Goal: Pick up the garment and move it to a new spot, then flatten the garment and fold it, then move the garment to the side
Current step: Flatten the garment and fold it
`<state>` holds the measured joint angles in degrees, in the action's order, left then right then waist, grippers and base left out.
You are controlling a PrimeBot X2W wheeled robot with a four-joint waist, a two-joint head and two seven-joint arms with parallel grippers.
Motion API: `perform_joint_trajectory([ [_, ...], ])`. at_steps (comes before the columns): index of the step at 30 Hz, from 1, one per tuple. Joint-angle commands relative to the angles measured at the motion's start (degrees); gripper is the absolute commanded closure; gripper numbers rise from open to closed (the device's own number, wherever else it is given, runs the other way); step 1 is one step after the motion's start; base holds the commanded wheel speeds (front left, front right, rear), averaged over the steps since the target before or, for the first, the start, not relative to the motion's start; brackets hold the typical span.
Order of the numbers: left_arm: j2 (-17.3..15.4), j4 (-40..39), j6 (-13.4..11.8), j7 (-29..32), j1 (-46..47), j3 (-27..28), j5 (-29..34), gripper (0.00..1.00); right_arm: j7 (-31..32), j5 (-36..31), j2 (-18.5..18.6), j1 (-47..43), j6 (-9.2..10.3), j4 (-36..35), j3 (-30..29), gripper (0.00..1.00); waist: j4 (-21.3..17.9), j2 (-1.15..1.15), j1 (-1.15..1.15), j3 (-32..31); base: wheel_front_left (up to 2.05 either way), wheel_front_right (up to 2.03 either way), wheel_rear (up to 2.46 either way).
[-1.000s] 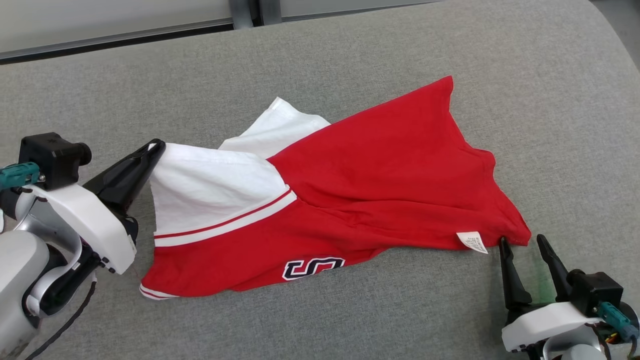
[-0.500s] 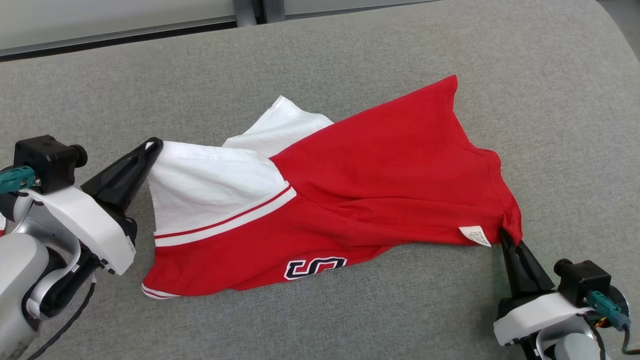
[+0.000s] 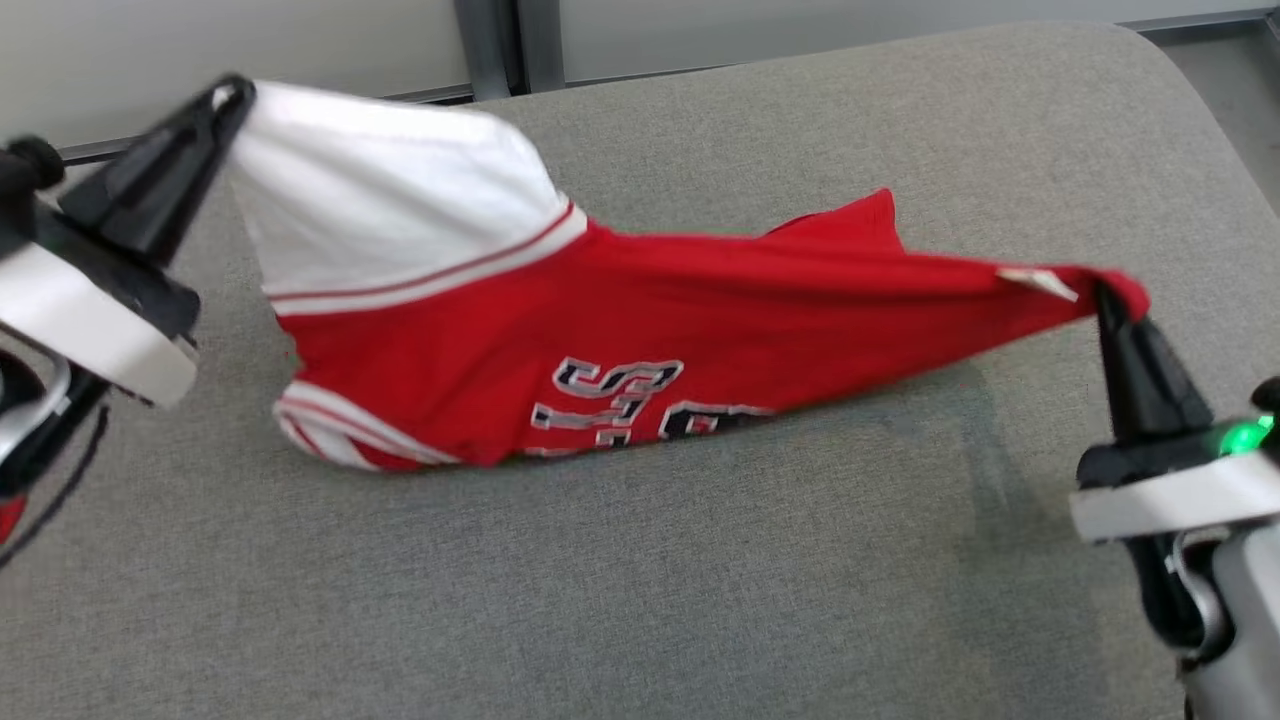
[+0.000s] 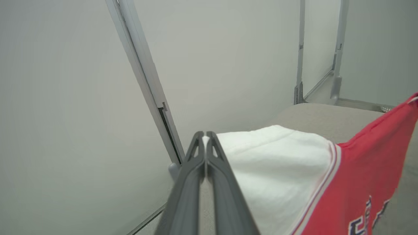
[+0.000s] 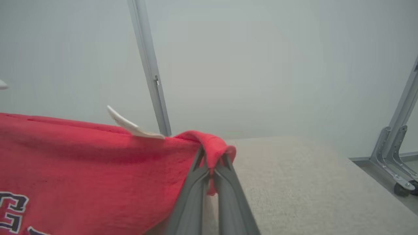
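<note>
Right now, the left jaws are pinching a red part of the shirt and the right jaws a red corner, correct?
No. The left jaws pinch the white part of the shirt, as the left wrist view shows; the right jaws do pinch a red corner.

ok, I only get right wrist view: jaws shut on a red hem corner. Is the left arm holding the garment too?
Observer: Yes. Left jaws are shut on the edge of the garment's white section.
Operator: Garment clear of the cushion?
Observer: No. In head view its striped corner appears to rest on the grey cushion.
Operator: Slack between the arms?
Observer: Little. The red top edge runs nearly straight across to the right jaws.
</note>
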<state>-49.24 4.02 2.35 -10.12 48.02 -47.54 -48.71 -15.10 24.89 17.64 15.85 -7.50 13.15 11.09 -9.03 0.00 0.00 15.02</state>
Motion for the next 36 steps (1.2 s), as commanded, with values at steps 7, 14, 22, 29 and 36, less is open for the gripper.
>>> perform_joint_trajectory([
  [7, 0.95, 4.76, 2.8, -0.09, 13.83, 1.99, 5.43, 1.0, 2.47, 9.05, 7.68, 16.08, 0.02, -0.3, 3.68, 1.0, 0.53, 0.0, 0.0, 0.75, 0.0, 0.0, 0.0],
  [14, 7.32, 18.53, 4.52, -3.04, 34.19, 1.9, 13.77, 1.0, 8.46, 11.25, 11.03, 41.75, 0.02, 6.92, 10.64, 1.0, 1.39, 0.0, 0.0, 7.1, 0.0, 0.0, 0.0],
  [22, 12.8, 25.7, -0.77, -5.03, 52.26, 8.34, 28.96, 1.0, 2.83, 5.98, 9.78, 65.08, 0.03, 21.11, 15.88, 1.0, 2.47, 0.0, 0.0, 15.6, 0.0, 0.0, 0.0],
  [29, 14.68, 11.6, -4.26, -4.99, 49.64, 20.18, 38.17, 1.0, -0.09, -1.82, 10.28, 72.0, 0.02, 21.32, 12.98, 1.0, 5.57, 0.0, 0.0, 22.8, 0.0, 0.0, 0.0],
  [36, 17.56, 2.81, 0.06, -5.0, 31.78, 27.77, 37.66, 1.0, -0.03, -5.06, 9.74, 60.91, 0.03, 19.87, 10.72, 1.0, 8.49, 0.0, 0.0, 25.57, 0.0, 0.0, 0.0],
])
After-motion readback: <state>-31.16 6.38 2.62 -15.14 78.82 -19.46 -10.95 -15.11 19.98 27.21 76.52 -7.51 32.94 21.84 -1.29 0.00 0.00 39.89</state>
